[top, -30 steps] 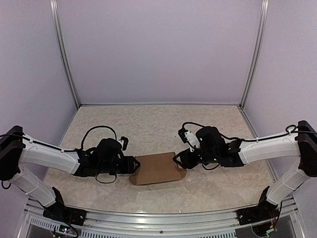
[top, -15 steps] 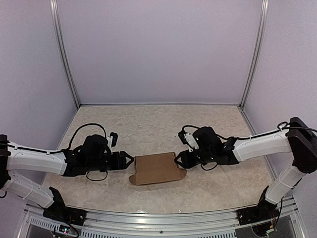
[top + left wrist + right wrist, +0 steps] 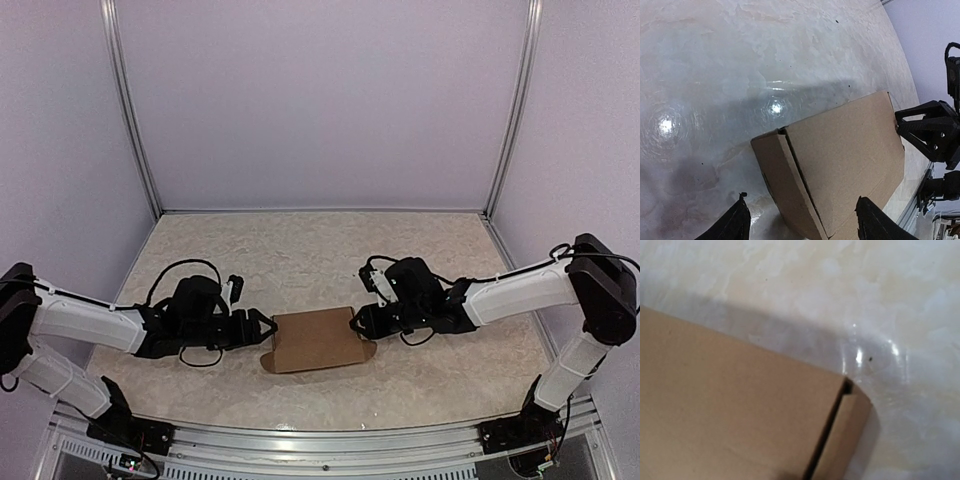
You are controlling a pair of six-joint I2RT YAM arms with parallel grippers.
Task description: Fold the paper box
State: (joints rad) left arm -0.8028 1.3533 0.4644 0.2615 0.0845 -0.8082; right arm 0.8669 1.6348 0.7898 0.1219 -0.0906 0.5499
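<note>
While between two arms (image 3: 90,325) (image 3: 520,295), one box (image 3: 315,340)

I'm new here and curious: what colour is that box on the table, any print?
The box is plain brown cardboard, unprinted; clearest in the left wrist view.

No text, label, brand, number or sign can be read in any view. The box (image 3: 315,340) shows only plain brown cardboard on the faces that can be seen.
</note>
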